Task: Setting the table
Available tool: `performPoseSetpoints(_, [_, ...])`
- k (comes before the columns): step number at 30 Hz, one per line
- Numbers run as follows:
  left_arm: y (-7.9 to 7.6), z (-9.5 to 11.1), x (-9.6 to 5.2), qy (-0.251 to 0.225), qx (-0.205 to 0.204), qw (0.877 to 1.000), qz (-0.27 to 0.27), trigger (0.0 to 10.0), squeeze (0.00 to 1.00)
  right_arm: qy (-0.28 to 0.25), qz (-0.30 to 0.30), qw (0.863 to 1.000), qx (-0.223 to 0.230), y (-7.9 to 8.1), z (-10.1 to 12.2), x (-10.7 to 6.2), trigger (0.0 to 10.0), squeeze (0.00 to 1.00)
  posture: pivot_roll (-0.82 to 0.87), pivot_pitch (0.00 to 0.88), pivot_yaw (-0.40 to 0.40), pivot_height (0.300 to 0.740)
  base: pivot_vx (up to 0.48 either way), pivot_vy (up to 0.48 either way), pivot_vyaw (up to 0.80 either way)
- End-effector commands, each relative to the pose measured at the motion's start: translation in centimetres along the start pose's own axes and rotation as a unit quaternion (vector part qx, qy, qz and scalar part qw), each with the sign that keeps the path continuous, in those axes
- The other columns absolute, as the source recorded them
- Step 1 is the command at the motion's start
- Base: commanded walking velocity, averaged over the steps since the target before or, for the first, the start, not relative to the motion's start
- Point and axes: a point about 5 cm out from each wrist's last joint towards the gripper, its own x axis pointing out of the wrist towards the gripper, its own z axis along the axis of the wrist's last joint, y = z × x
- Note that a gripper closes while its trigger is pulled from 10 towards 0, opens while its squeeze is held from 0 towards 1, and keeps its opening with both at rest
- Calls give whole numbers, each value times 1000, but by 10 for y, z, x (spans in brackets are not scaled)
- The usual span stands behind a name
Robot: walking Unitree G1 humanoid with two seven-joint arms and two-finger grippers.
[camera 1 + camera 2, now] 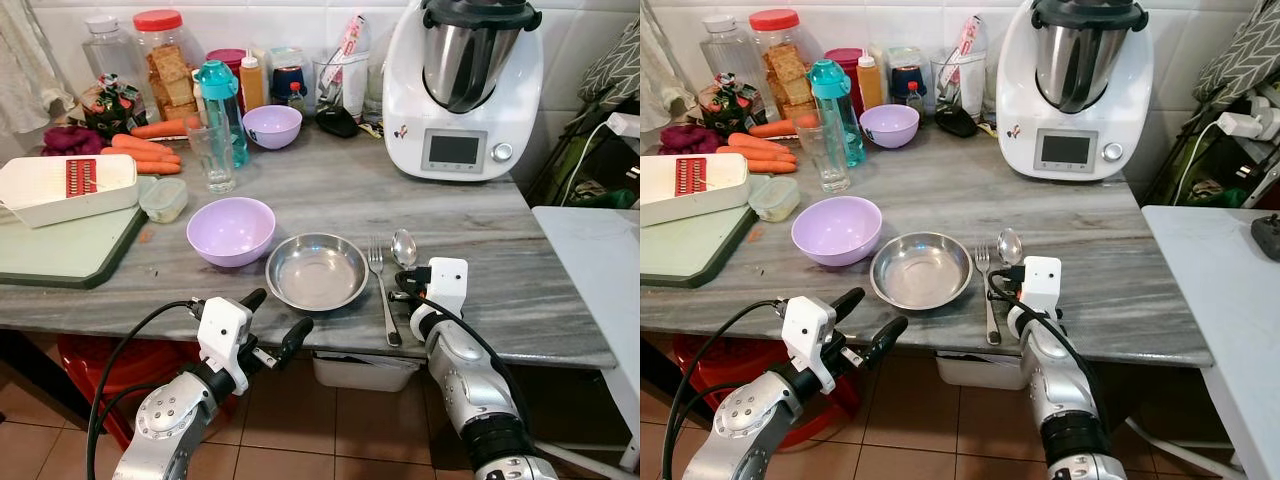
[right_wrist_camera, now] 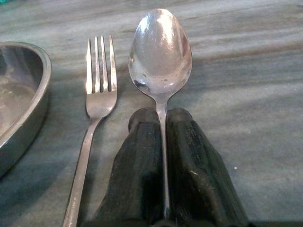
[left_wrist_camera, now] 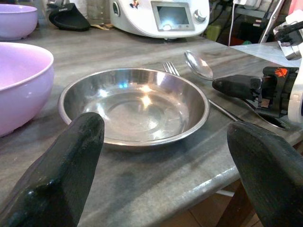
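A steel plate (image 1: 317, 270) sits near the front edge of the grey marble counter (image 1: 330, 190). Just right of it, a fork (image 1: 380, 285) and a spoon (image 1: 404, 247) lie side by side, handles toward me. My right gripper (image 2: 163, 118) is shut on the spoon's handle, just behind its bowl (image 2: 161, 52), low over the counter. The fork (image 2: 99, 80) lies free beside it. My left gripper (image 1: 278, 315) hangs open at the counter's front edge, facing the plate (image 3: 137, 101) with nothing between its fingers (image 3: 71, 161). A large purple bowl (image 1: 231, 230) stands left of the plate.
A white food processor (image 1: 462, 85) stands at the back right. A glass (image 1: 212, 155), a teal bottle (image 1: 222, 100), a small purple bowl (image 1: 272, 126), jars and carrots (image 1: 145, 150) crowd the back left. A white slicer (image 1: 65, 188) rests on a green board. A white table (image 1: 595, 260) adjoins on the right.
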Motion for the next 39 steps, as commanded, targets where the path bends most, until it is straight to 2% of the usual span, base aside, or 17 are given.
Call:
performPoseSetpoints(1, [0,4,2,-2,9,1000,-5,10000,0,11,-15,1000,-13,-6,-6,-3,10000,506,49,0,31,740,0,0,0])
performPoseSetpoints(2, [0,4,2,-3,9,1000,-4,10000,0,-9,-16,1000,-25,-6,1,-2,10000,0,46,0,33,740,0,0,0])
performPoseSetpoints(4, [0,4,2,-4,9,1000,-3,10000,0,-16,-17,999,-31,-8,4,-2,10000,0,42,0,33,740,0,0,0])
performPoseSetpoints(5, [0,4,3,-4,9,1000,-3,10000,0,-9,-18,999,-29,-9,2,-2,3412,0,42,0,33,740,0,0,0])
performPoseSetpoints(6, [0,4,3,-4,10,1000,-3,10000,0,-5,-23,999,-35,-11,0,-3,0,0,45,0,32,740,0,0,0])
performPoseSetpoints(7, [0,4,3,-4,10,1000,-3,10000,0,-6,-25,999,-39,-12,0,-3,0,0,45,0,32,740,0,0,0])
performPoseSetpoints(8, [0,4,3,-4,10,1000,-2,10000,0,-7,-28,999,-40,-13,0,-4,5765,0,45,0,32,740,0,0,0])
performPoseSetpoints(9, [0,4,3,-4,10,1000,-2,10000,0,-7,-30,999,-40,-13,0,-4,5765,0,45,0,32,740,0,0,0])
performPoseSetpoints(10, [0,3,3,-4,10,1000,-2,10000,0,-6,-28,999,-37,-13,0,-4,9098,0,42,0,31,740,0,0,0])
performPoseSetpoints(11, [1,3,3,-4,10,1000,-1,10000,0,-3,-32,999,-35,-14,-1,-4,5490,0,42,0,31,740,0,0,0])
performPoseSetpoints(12, [1,3,4,-4,9,1000,-1,10000,0,-2,-35,999,-36,-15,-1,-4,7412,0,42,0,31,740,0,0,0])
performPoseSetpoints(14, [1,3,4,-5,10,1000,0,10000,0,-6,-38,998,-41,-15,0,-4,10000,0,42,0,31,740,0,0,0])
performPoseSetpoints(23, [7,5,5,-14,25,999,27,10000,0,-51,-32,997,-41,-11,11,-6,10000,0,45,0,30,740,0,0,0])
performPoseSetpoints(39, [9,0,6,-11,28,999,29,10000,0,-67,-29,997,-27,-5,15,-8,10000,0,42,0,35,740,0,0,0])
